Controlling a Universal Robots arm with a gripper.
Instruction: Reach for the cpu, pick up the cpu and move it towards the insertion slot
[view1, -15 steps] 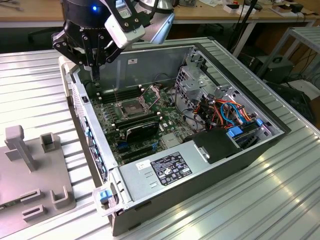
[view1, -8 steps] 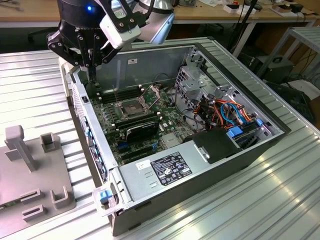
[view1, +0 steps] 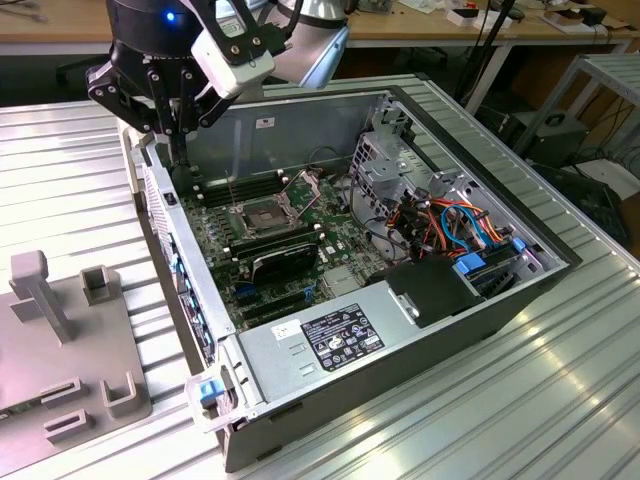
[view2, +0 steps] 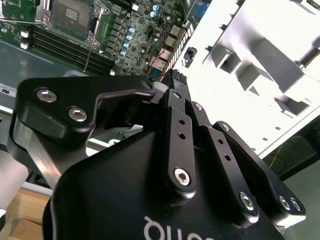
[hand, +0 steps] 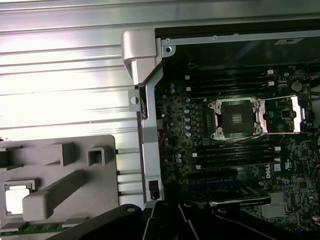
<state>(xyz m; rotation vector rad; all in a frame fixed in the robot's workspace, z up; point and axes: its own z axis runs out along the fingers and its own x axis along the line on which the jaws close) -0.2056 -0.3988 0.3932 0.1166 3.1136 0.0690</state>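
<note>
- I see an open computer case (view1: 400, 385) lying on a ribbed metal table (view1: 560, 400), with its motherboard facing up.
- The gripper (view1: 172, 128) hangs over the far corner of the case, on the exterior view's left, above the case's rim.
- The gripper is closed. In the second wrist view its black body and linkages block the tips.
- The cpu (hand: 16, 200) is a small, pale, square chip. In the first wrist view it lies flat in a square recess of a grey fixture (hand: 102, 185), just beside a raised grey bar.
- That grey fixture sits on the table outside the case. In the exterior view it is on the near side, at the exterior view's left, well apart from the gripper.
- The cpu rests in the fixture, not in the gripper.
- The insertion slot (hand: 236, 118) is a square socket with a dark centre and a silver frame, in the far part of the motherboard.
- Its hinged metal plate (hand: 298, 112) is swung open to one side, so the dark centre is uncovered.
- Long, narrow black memory slots (hand: 230, 82) run along both sides of the socket.
- In the exterior view a black finned card (view1: 285, 262) lies just on the near side of the socket.
- A power-supply box (view1: 330, 340) with a black label fills the near end of the case.
</note>
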